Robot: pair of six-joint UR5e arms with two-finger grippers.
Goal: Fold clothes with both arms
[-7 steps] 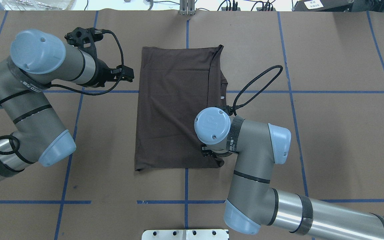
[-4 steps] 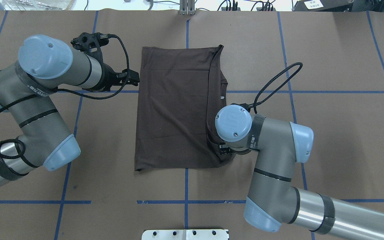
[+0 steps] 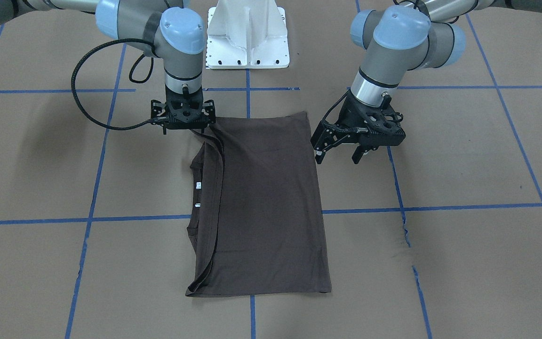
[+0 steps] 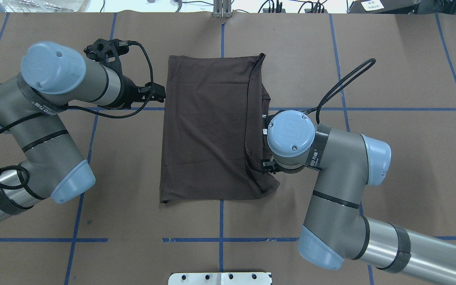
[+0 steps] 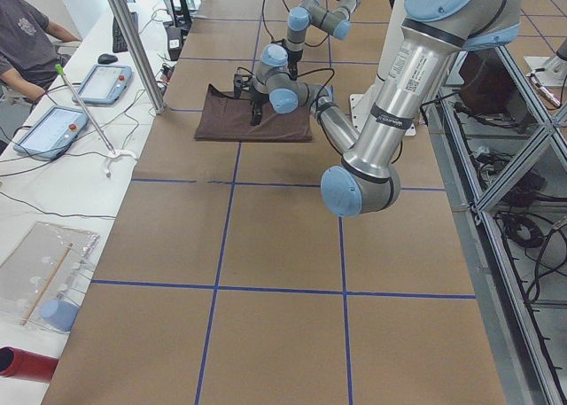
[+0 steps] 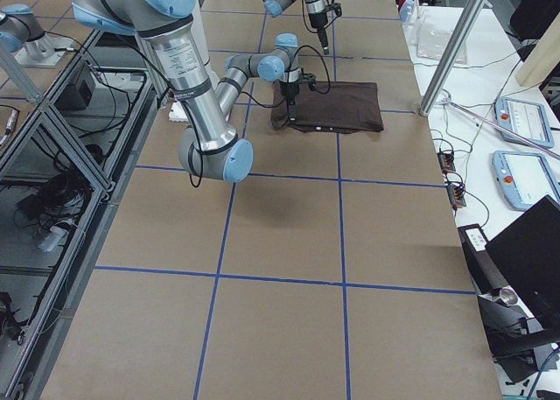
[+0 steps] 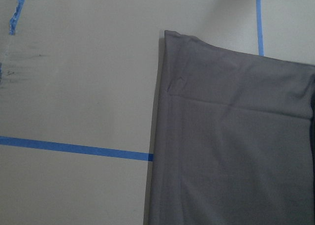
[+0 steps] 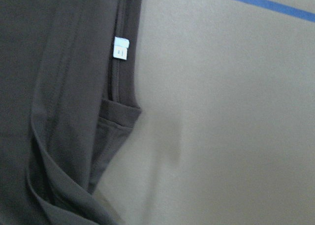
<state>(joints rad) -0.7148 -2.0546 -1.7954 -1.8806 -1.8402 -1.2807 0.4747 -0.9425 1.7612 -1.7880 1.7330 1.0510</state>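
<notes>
The brown paper-covered table (image 4: 410,166) is ruled into squares by blue tape lines (image 4: 370,109), and the white pedestal (image 3: 247,37) stands at its robot-side edge. Off to one end, a person (image 5: 27,33) sits at a side bench beside two tablets (image 5: 51,130) and a slanting metal post (image 5: 133,42). A black cable (image 4: 342,85) loops out from the right arm (image 4: 339,174).

From overhead, that arm's blue-capped wrist (image 4: 290,132) hangs right over the shirt's edge and covers most of the right gripper (image 3: 184,123). From across the table the gripper sits at the shirt's corner nearest the robot, and its fingertips are spread wide above the table, not pinching it. Neither wrist camera shows any fingers.

The left gripper (image 3: 338,157) hovers just beside the opposite long edge, clear of the cloth, its fingers spread wide.

The T-shirt (image 4: 208,130) lies mid-table between the arms, a dark brown-grey garment folded into a tall rectangle, mostly flat. Along the right arm's side the layers are stacked unevenly, with a dark fold line running the length and the white neck tags (image 3: 198,185) peeking out. The corner below the right wrist is rumpled and juts outward.
</notes>
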